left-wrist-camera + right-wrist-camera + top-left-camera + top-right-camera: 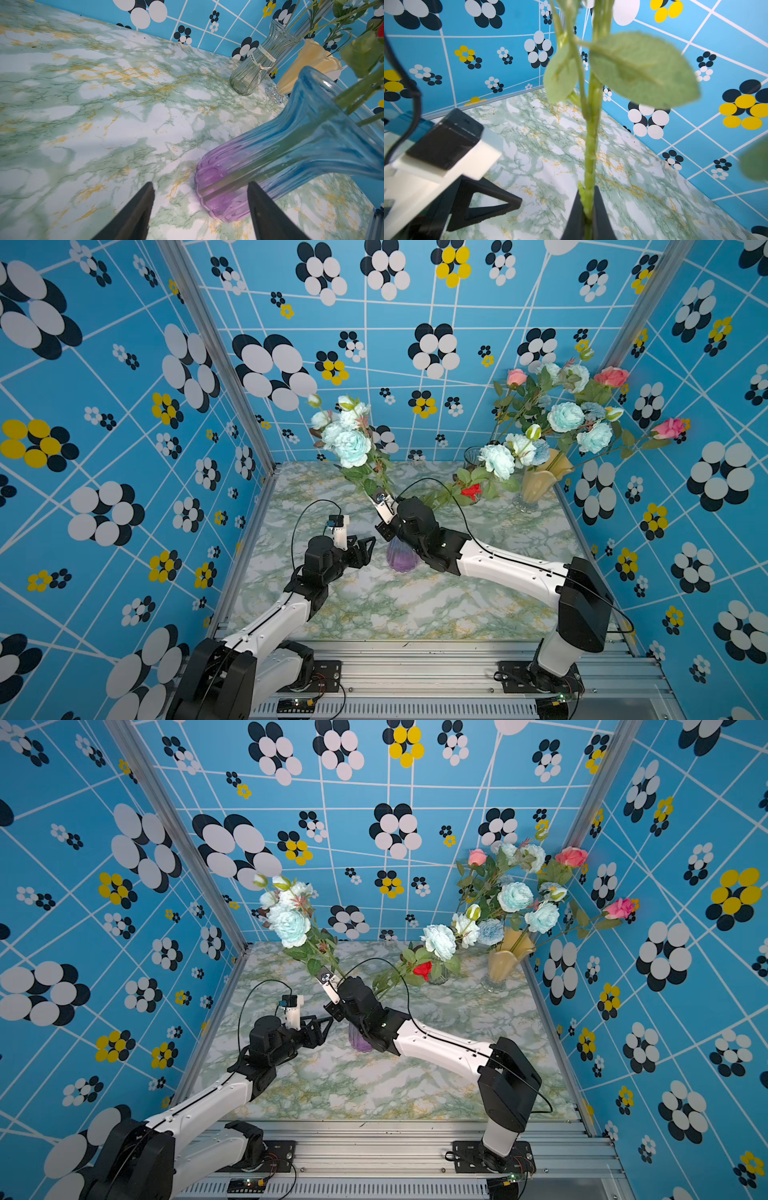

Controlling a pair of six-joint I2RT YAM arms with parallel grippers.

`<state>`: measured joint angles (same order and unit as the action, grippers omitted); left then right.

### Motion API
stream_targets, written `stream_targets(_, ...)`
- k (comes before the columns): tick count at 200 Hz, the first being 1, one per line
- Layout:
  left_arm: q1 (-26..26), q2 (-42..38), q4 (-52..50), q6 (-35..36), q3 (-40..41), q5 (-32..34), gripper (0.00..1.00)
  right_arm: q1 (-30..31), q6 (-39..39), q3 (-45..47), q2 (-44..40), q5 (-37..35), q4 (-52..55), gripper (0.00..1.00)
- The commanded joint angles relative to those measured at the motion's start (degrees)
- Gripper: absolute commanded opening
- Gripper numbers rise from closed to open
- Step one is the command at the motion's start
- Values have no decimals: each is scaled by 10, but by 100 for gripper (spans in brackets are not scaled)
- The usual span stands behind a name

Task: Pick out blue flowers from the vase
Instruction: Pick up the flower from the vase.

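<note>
a cluster of pale aqua-blue ruffled blooms point(352, 446) leans toward the back wall on leafy green stems point(590, 145) running down to the mouth of the upright purple-to-blue ribbed glass vase point(401, 560), while more blue blooms point(565, 416) stand in the amber vase point(540, 483) at the back right.

Clear ribbed vase point(257, 62) at back, red rose point(471, 490) near; pink roses point(611, 376) rear R; marble tabletop point(415, 605)

Bright even light; close leaf point(643, 70) blurred, edges warped.

Purple vase point(401, 559) mostly hidden behind right arm point(498, 562); stem point(590, 145) cut by right wrist view edge; leaf point(643, 68) blurred.
</note>
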<state>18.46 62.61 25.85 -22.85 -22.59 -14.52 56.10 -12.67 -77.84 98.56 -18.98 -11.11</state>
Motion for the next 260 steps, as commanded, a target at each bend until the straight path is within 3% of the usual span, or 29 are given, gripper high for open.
stream_targets(1, 4, 2, 9, 9, -18, -3, 73, 4, 1, -14, -31, 5, 18, 0)
stream_targets(153, 5, -16, 1, 9, -17, -3, 73, 1, -4, -134, -104, 18, 146, 0)
stream_targets(260, 5, -20, -1, 6, -17, 0, 73, -42, 79, -209, -166, 70, 219, 0)
